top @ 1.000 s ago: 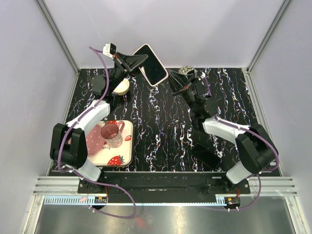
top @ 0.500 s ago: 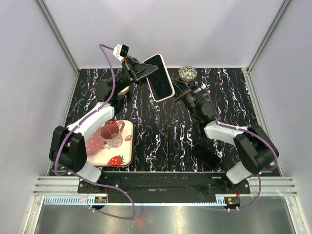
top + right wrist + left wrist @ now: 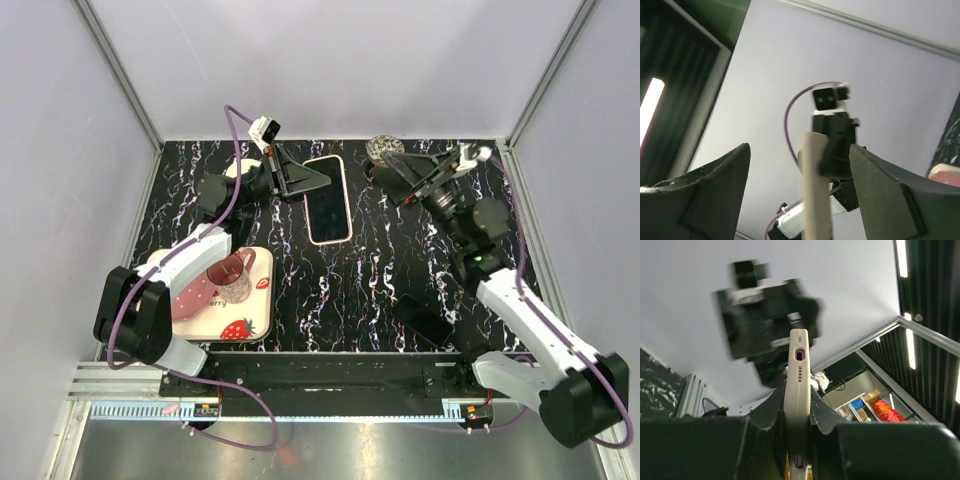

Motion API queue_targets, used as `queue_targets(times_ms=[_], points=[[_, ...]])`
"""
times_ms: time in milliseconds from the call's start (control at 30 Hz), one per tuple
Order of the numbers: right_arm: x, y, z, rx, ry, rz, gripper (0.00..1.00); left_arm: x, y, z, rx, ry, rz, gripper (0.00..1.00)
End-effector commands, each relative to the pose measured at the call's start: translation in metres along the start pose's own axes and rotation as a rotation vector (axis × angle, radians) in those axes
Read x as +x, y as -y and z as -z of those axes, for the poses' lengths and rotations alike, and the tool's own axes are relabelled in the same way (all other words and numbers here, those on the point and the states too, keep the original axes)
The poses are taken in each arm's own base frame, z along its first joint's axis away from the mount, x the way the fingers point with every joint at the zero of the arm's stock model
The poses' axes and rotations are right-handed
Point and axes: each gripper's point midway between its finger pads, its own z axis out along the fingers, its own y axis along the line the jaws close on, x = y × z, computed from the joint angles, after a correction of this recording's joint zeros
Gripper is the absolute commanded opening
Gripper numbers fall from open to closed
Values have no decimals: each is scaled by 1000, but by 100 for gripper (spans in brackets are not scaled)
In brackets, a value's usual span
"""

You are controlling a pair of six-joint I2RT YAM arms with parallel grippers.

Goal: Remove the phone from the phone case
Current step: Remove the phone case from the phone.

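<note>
The phone, dark screen up, sits in its cream phone case (image 3: pixel 327 200), held high above the marbled table at the back centre. My left gripper (image 3: pixel 315 181) is shut on the case's left long edge. In the left wrist view the case's edge (image 3: pixel 799 385) stands clamped between the fingers of that gripper (image 3: pixel 799 415). My right gripper (image 3: pixel 392 180) hangs open to the right of the phone, apart from it. The right wrist view shows this gripper (image 3: pixel 800 150) with wide jaws holding nothing and the case's edge (image 3: pixel 815 195) further off.
A strawberry-print tray (image 3: pixel 250 322) with a pink cup (image 3: pixel 229 276) lies front left. At the back stands a small patterned bowl (image 3: pixel 384 149). A flat dark slab (image 3: pixel 425 320) lies front right. A cream round object (image 3: pixel 236 171) sits behind the left arm.
The left arm has swung the cased phone down and right, toward the table. The right gripper, shut by the phone's edge before, has opened and pulled back to the right.
</note>
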Motion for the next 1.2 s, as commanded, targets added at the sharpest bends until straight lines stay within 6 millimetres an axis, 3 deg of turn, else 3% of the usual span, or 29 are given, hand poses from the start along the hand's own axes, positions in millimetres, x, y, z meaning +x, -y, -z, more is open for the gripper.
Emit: queue_targets(times_ms=[0,67,133,333,633,733,833,1000,1167], points=[[8,-1,3,148,-87,333,86,21,15,7,5,-72,-129,0],[16,-12,-3,127,-147,344,87,22,2,8,-26,-81,-113,0],[24,1,-11,146,-223,322,87,22,-5,10,-24,-80,-104,0],[32,12,-20,152,-279,292,86,22,-8,9,-6,-82,-84,0],[52,5,-21,45,-340,235,80,18,-20,6,-32,-69,-72,0],[59,12,-26,50,-363,216,77,17,-23,6,-33,-67,-67,0],[65,15,-30,49,-371,207,72,18,-21,4,-28,-73,-69,0],[65,16,-37,43,-366,185,54,21,-21,4,-31,-79,-68,0],[62,24,-43,27,-334,110,46,23,-26,6,-37,-77,-62,0]])
